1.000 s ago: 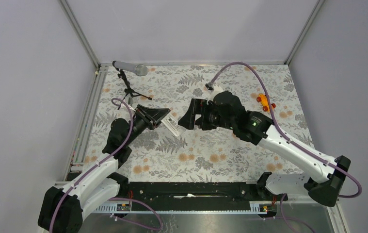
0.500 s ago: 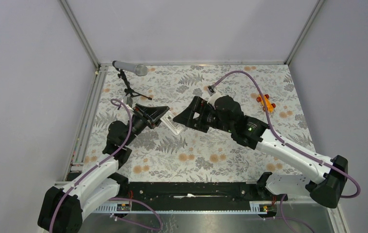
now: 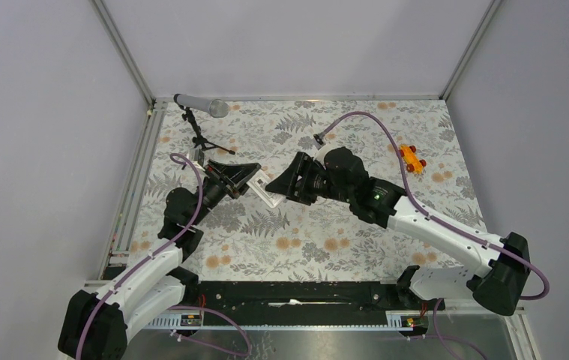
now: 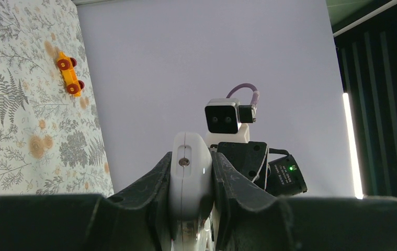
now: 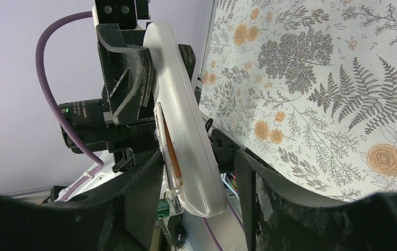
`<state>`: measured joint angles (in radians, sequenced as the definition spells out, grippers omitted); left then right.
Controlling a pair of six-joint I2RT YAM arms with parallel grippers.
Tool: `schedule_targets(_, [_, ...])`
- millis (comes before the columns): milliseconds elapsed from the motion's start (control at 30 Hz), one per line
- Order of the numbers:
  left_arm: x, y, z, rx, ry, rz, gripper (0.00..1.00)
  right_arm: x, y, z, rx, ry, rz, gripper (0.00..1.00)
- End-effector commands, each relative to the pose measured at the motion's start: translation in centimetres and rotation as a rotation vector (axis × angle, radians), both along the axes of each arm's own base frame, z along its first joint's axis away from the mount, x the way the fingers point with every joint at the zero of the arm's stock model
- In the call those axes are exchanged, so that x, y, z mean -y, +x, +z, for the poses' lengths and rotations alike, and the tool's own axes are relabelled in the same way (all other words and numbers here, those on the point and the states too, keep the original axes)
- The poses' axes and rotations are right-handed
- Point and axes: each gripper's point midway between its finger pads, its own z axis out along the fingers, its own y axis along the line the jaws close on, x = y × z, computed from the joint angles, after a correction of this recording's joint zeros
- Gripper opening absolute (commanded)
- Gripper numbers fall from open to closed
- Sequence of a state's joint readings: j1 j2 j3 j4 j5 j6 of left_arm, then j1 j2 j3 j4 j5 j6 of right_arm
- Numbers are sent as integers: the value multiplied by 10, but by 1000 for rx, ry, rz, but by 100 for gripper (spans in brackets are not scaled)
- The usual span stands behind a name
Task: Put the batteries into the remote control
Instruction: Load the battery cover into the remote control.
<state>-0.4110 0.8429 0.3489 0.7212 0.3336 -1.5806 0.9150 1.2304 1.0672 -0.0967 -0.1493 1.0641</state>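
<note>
The left pincer point(image 3: 254, 180) was pinching the remote control point(image 3: 268, 192) by its two broad faces, one black finger point(image 4: 157, 175) pressed against each. The remote was held off the table, jutting out from the fingertips toward the right pincer point(image 3: 287, 182). The remote was a slim white plastic bar with rounded ends. In the left wrist view its end point(image 4: 188, 183) faced the camera and showed one small round hole.

The right pincer point(image 5: 199, 178) was partly open, and the remote's free end point(image 5: 185, 120) sat in the gap between its fingers point(image 5: 133, 193), touching neither of them. On the face turned toward that pincer's left finger lay the long recessed compartment, with a thin coppery-orange battery point(image 5: 170, 146) seen edge-on inside it.

Whether one cell or two sat there could not be told, since the recess showed only as a sliver. The overhead view gave no detail of the compartment. The left pincer's fingers did not hide the remote's gripped end.
</note>
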Motion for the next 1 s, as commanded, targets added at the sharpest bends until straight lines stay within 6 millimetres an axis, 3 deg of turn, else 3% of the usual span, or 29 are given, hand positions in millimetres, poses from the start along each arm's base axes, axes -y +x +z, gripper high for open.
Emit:
schedule_targets(0, [-4,-12,29,102,-61,-15,0,-7,3,10,4,37,14,58])
schedule_targets(533, [-7,-16,39,174,-44,6,0,-13,5,-2,-70,21,0,52])
schedule_targets(833, [-10,-17,33,191,-42,26,0,-9,11,6,-104,76,-15,67])
schedule_targets(967, [-9,-19,33,220,-32,20,0,-14,11,-2,-142,71,-6,71])
